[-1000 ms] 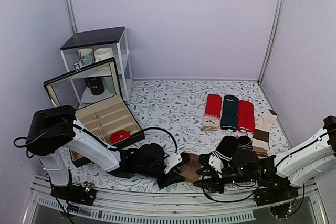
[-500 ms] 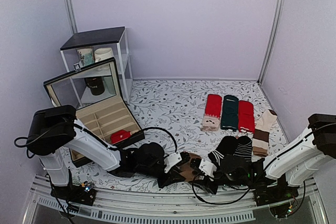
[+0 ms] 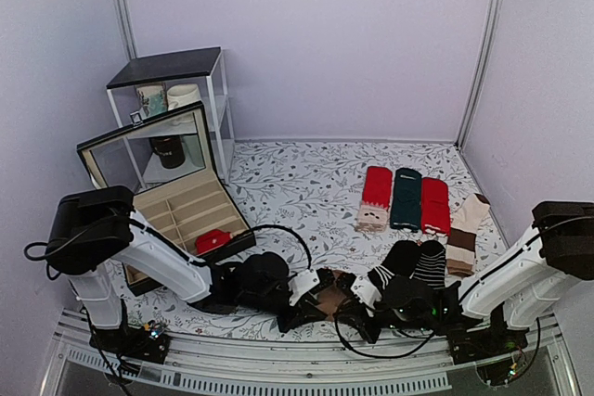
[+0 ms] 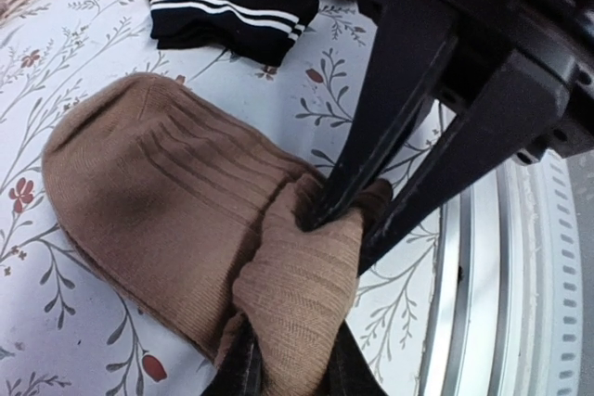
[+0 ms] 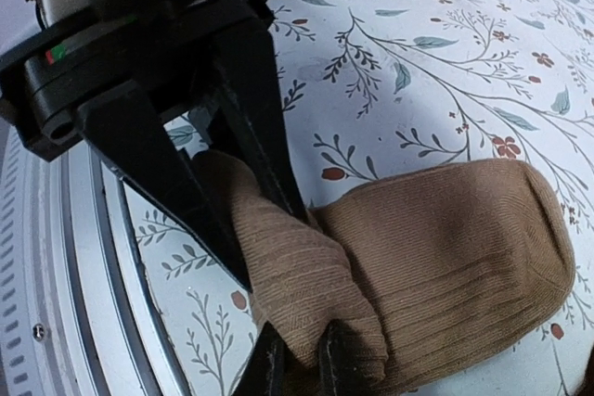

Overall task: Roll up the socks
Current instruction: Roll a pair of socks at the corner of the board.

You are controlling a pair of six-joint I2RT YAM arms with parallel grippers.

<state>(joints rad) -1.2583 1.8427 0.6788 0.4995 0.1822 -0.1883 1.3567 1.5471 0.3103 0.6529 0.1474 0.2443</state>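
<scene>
The brown socks [image 3: 332, 296] lie bunched near the table's front edge, between my two grippers. In the left wrist view the socks [image 4: 167, 192] form a ribbed mound with a fold pulled toward the rail. My left gripper [image 4: 292, 370] is shut on the near end of that fold. The right gripper [image 4: 348, 215] faces it and pinches the fold's other end. In the right wrist view my right gripper [image 5: 302, 364] is shut on the fold of the socks [image 5: 445, 257], with the left gripper's fingers [image 5: 264, 136] just beyond. From above, the left gripper [image 3: 311, 301] and right gripper [image 3: 353, 308] almost touch.
Black striped socks [image 3: 413, 261] lie just behind the right gripper. Red and dark green flat socks [image 3: 406, 199] and a beige-brown sock [image 3: 464, 229] lie farther back. An open compartment box [image 3: 176, 206] holds a red bundle [image 3: 213, 240]. A small shelf [image 3: 176, 108] stands back left. The metal rail [image 3: 306, 359] borders the front.
The right arm slid left toward the left gripper and its jaws closed on the fold of the brown socks. The left arm stayed put, still gripping.
</scene>
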